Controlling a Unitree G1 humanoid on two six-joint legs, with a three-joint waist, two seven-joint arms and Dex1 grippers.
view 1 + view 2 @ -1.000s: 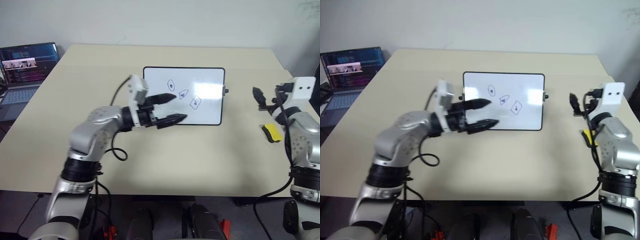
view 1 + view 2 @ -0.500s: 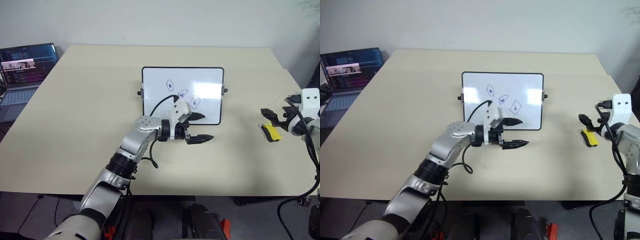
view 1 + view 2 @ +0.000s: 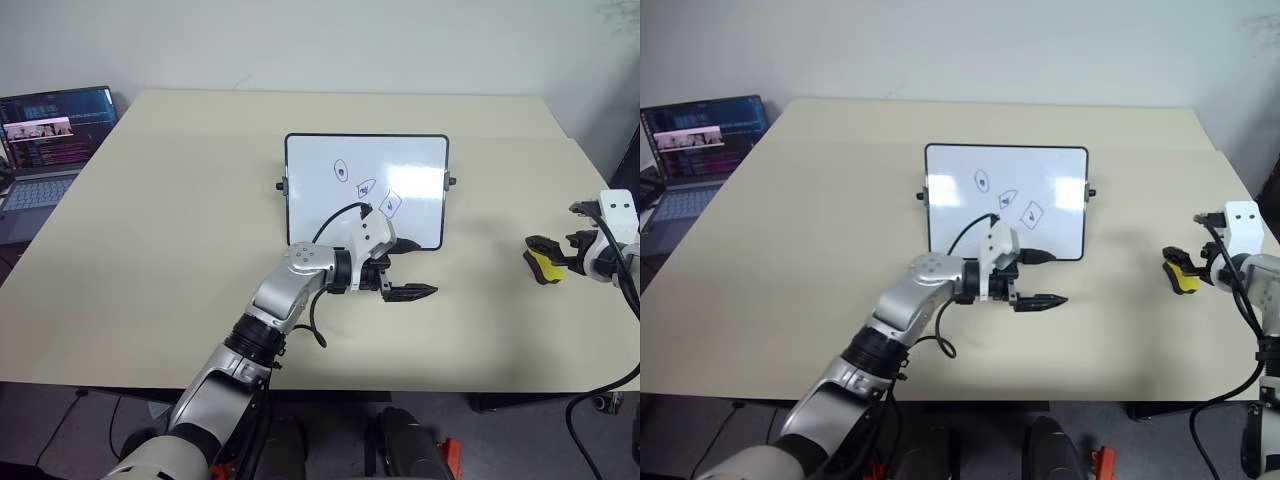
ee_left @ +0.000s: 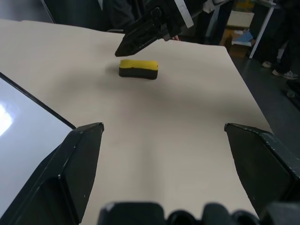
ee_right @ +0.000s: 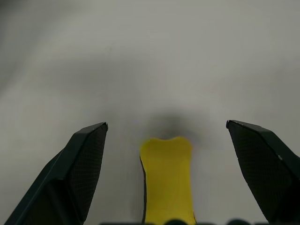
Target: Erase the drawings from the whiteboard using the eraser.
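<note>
Whiteboard [image 3: 366, 190] propped upright near the middle of the beige tabletop [image 3: 150, 260], thin black frame, small black knobs at both sides. Three blue drawings [image 3: 366, 186] on its white face, running in a loose diagonal from upper left to lower right, none erased. Glare patch on the board toward its right side.

Left gripper [image 3: 402, 281] in front of the board's lower edge, pointing toward the robot's right, fingers [image 3: 412, 292] spread wide apart with nothing between them. Black cable looping over the wrist. In the left wrist view, the board's corner [image 4: 28, 126] beside one finger and the eraser on the tabletop ahead.

Eraser [image 3: 543, 266] lying flat on the tabletop near its right edge, well apart from the whiteboard, yellow side up, black underside showing in the left wrist view [image 4: 138, 69]. Right gripper [image 5: 168, 154] low over the eraser, fingers [image 5: 79, 164] wide apart, one on each side of the yellow block, not closed on it. Touching or not: cannot tell.

Open laptop [image 3: 50, 140] at the far left edge, screen lit.
</note>
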